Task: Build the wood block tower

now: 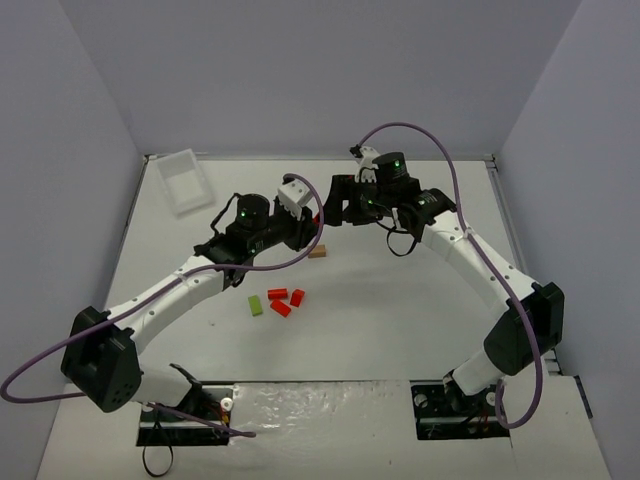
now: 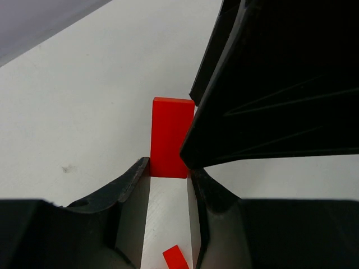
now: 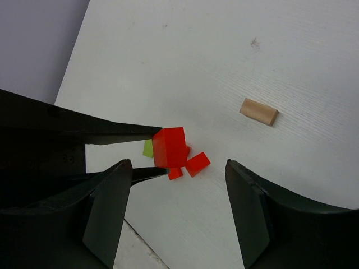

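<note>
Red block (image 2: 168,134) sits clenched at the tips of the left pincer (image 2: 168,167), lifted off the surface (image 1: 400,300). The right pincer (image 3: 178,165) is spread wide just beside it, gripping nothing (probably it waits to take the block over, or to re-grip it at a better angle). Below, the tan block (image 3: 258,111) lies alone and flat, likely meant as the base. Nearer the arms, loose red pieces (image 1: 284,301) and the green piece (image 1: 256,305) lie close together. So the wood block tower is not yet begun; its parts are all apart.
</note>
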